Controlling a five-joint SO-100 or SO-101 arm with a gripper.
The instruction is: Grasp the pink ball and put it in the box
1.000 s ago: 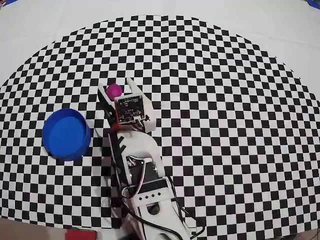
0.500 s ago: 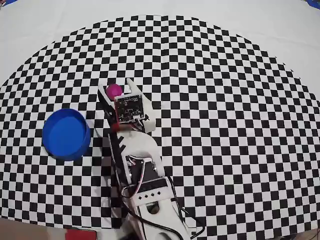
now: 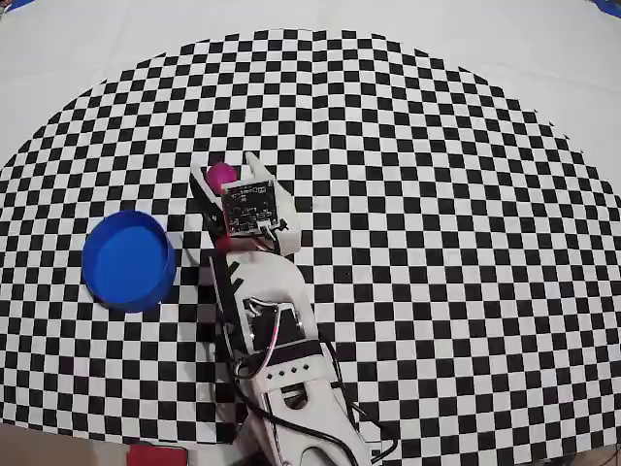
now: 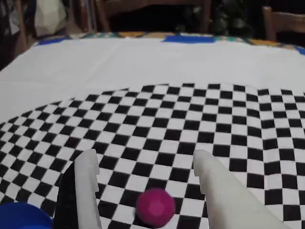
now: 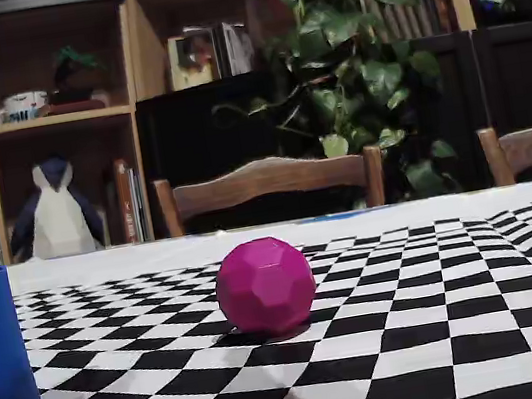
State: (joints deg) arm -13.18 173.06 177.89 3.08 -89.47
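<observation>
Pink ball (image 4: 155, 206) on checkered cloth (image 4: 238, 133), between spread jaws, touching neither, blue box (image 3: 128, 259) apart.

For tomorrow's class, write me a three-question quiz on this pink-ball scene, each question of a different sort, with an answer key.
1. True or false: the pink ball already lies inside the box.
2. In the wrist view, the ball sits (a) between the two fingers of the gripper, (b) outside them to the right, (c) on top of one finger.
3. Fill in: in the overhead view, the box stands to the ___ of the gripper.

Key
1. False; the ball rests on the checkered cloth.
2. a; the jaws stand open, with gaps on both sides of the ball.
3. left
</observation>
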